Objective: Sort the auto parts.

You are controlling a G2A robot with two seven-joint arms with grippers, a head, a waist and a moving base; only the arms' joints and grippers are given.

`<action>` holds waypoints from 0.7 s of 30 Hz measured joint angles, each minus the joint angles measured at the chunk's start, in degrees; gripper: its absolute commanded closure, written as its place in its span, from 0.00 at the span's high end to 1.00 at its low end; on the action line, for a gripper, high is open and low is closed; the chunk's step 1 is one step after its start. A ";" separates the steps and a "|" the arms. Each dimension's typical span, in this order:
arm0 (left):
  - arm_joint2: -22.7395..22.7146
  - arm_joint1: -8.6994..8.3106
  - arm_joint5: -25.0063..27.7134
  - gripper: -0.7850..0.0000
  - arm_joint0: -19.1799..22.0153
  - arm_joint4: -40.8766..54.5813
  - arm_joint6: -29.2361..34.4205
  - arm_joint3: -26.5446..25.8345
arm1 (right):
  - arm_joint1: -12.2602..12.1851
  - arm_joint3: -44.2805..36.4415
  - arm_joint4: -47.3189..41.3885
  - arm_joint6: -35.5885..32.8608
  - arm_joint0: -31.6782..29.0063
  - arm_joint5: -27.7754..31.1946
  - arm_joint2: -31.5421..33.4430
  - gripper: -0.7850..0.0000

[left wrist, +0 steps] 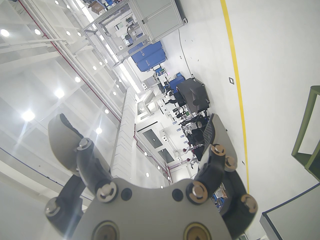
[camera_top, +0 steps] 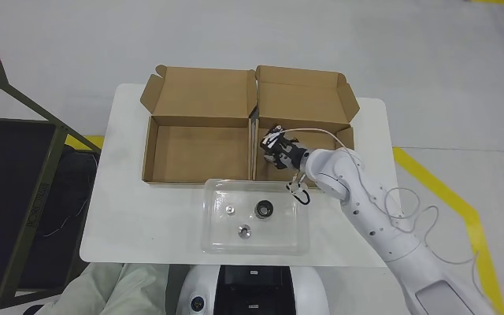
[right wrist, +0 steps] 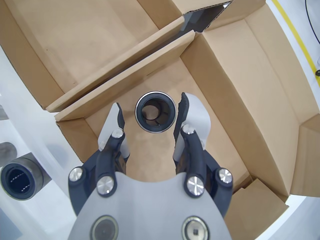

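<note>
Right end effector (right wrist: 151, 112) spread astride bearing (right wrist: 155, 115), box wall (right wrist: 125, 76) near

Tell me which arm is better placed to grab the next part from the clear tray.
Probably right: the right gripper, open, hangs over a cardboard box beside the clear tray; the left gripper faces away from the table.

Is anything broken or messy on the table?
Nothing stands out. One linear bearing is in the right cardboard box, just below the open right tool, not gripped. Three more parts lie inside the clear tray. Nothing has spilled.
</note>
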State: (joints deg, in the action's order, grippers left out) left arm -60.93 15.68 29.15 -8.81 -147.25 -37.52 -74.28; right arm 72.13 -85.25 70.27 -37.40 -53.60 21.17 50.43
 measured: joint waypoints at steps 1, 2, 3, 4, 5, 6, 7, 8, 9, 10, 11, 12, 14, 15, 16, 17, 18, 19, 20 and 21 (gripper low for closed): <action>0.00 0.00 0.00 1.00 0.00 0.00 0.00 0.00 | -0.05 -0.71 -0.06 0.63 -0.28 0.38 0.25 0.61; 0.00 0.00 0.00 1.00 0.00 0.00 0.00 0.00 | -0.12 -1.34 -0.17 1.08 -0.57 0.70 0.53 0.61; 0.00 0.00 0.00 1.00 0.00 0.00 0.00 0.00 | -0.23 -2.08 -0.18 1.40 -0.87 1.02 0.91 0.61; 0.00 0.00 0.00 1.00 0.00 0.00 0.00 0.00 | -0.41 -3.30 -0.11 1.69 -1.34 1.47 1.49 0.62; 0.00 0.00 0.00 1.00 0.00 0.00 0.00 0.00 | -0.56 -4.40 -0.03 1.86 -1.75 1.90 1.96 0.63; 0.00 0.00 0.00 1.00 0.00 0.00 0.00 0.00 | -0.73 -5.64 0.08 1.95 -2.21 2.38 2.46 0.63; 0.00 0.00 0.00 1.00 0.00 0.00 0.00 0.00 | -0.97 -7.38 0.26 1.97 -2.91 3.13 3.14 0.65; 0.00 0.00 0.00 1.00 0.00 0.00 0.00 0.00 | -1.17 -8.71 0.34 1.96 -3.48 3.82 3.63 0.67; 0.00 0.00 0.00 1.00 0.00 0.00 0.00 0.00 | -1.36 -10.05 0.36 1.89 -4.09 4.64 4.10 0.67; 0.00 0.00 0.00 1.00 0.00 0.00 0.00 0.00 | -1.63 -11.77 0.36 1.70 -4.96 5.78 4.69 0.69; 0.00 0.00 0.00 1.00 0.00 0.00 0.00 0.00 | -1.83 -12.98 0.39 1.55 -5.63 6.63 5.12 0.69; 0.00 0.00 0.00 1.00 0.00 0.00 0.00 0.00 | -2.03 -14.21 0.44 1.43 -6.36 7.51 5.50 0.72; 0.00 0.00 0.00 1.00 0.00 0.00 0.00 0.00 | -2.51 -16.98 0.53 1.39 -8.33 9.33 6.45 0.77; 0.00 0.00 0.00 1.00 0.00 0.00 0.00 0.00 | -2.72 -18.12 0.67 1.36 -9.27 9.95 6.88 0.78; 0.00 0.00 0.00 1.00 0.00 0.00 0.00 0.00 | -3.00 -19.64 0.82 1.38 -10.58 10.79 7.41 0.78; 0.00 0.00 0.00 1.00 0.00 0.00 0.00 0.00 | -3.21 -20.72 0.93 1.41 -11.57 11.44 7.78 0.79; 0.00 0.00 0.00 1.00 0.00 0.00 0.00 0.00 | -3.41 -21.77 1.18 1.32 -12.51 12.06 8.14 0.80; 0.00 0.00 0.00 1.00 0.00 0.00 0.00 0.00 | -3.67 -23.16 1.57 1.18 -13.73 12.82 8.54 0.80; 0.00 0.00 0.00 1.00 0.00 0.00 0.00 0.00 | -3.85 -24.14 1.74 1.17 -14.63 13.37 8.80 0.81; 0.00 0.00 0.00 1.00 0.00 0.00 0.00 0.00 | -4.02 -25.00 1.78 1.31 -15.51 13.97 9.07 0.82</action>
State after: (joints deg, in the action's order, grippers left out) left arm -60.93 15.68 29.15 -8.81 -147.25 -37.52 -74.28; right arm 68.11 -110.26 72.05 -36.09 -69.10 35.14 59.49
